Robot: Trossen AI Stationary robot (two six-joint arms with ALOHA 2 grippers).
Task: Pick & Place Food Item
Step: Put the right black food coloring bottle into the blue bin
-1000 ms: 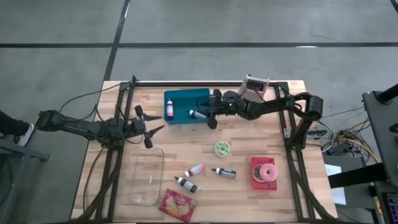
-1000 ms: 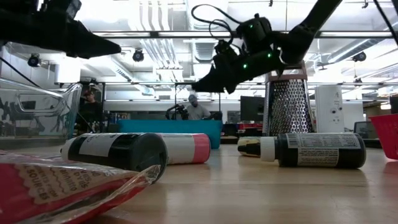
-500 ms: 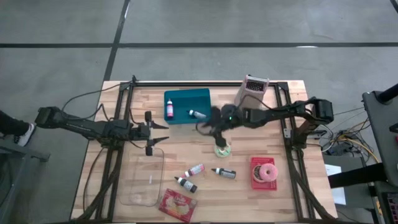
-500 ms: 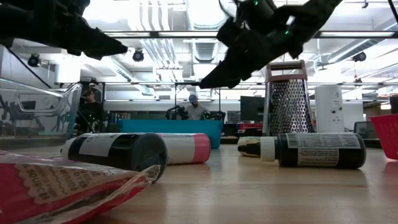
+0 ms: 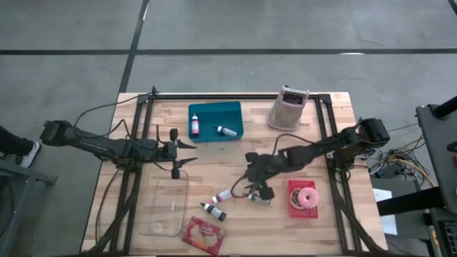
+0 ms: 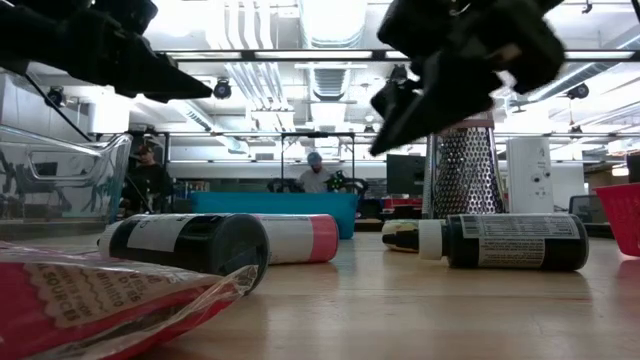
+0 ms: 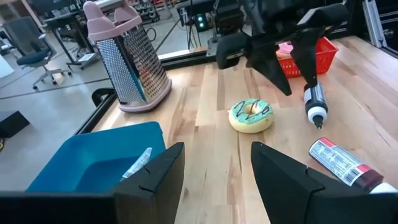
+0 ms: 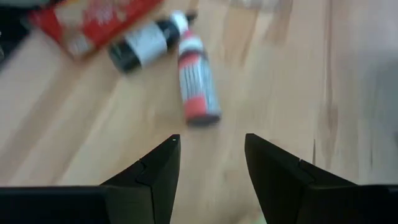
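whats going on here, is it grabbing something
Not yet. The right gripper hangs open and empty over the middle of the table, near the small bottles and the green-iced donut. The left gripper waits open beside the blue bin, also holding nothing.

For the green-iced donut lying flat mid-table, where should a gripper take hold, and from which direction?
Judging by its pose, grip the donut across the ring's outer sides, coming straight down. It lies flat on the table with its hole facing up, so there is no edge to catch from the side. In the high view the right gripper hangs about over it, fingers open, hiding it.
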